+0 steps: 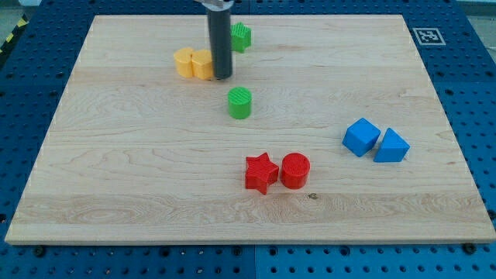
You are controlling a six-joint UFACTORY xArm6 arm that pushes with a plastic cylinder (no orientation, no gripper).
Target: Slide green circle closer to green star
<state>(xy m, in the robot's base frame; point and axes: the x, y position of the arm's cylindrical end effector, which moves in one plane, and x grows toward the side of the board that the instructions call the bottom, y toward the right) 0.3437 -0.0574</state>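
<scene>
While the rod hangs over the upper part of the board, I read the scene like this: a pale wooden board (pixel 155 194) with visible grain lies on a blue perforated table (pixel 473 93), and a small black-and-white marker tag (pixel 428 36) sits at the board's far right corner. All the blocks look like ribbed, matte plastic. The green circle (pixel 240 102), a short upright cylinder, stands alone a little above the board's centre. The green star (pixel 242 36) sits at about 12 o'clock from it, near the top edge, partly hidden behind the rod. Two yellow blocks touch each other at roughly 10 o'clock from the circle: a yellow block with lobed sides (pixel 184 62) and a second yellow block (pixel 202 65) whose shape I cannot make out. At about 5 o'clock from the circle, a red star (pixel 261 172) and a red circle (pixel 295 170) sit side by side, touching or nearly so. Far out at 4 o'clock, a blue cube (pixel 361 136) and a blue triangular block (pixel 392 146) rest against each other. The arm comes straight down from the view's top as a smooth dark cylinder, upright. My tip (pixel 222 77) holds nothing; it rests just beside the second yellow block's right side, at about 11 o'clock from the green circle and apart from it, with the green star at about 1 o'clock from the tip.
</scene>
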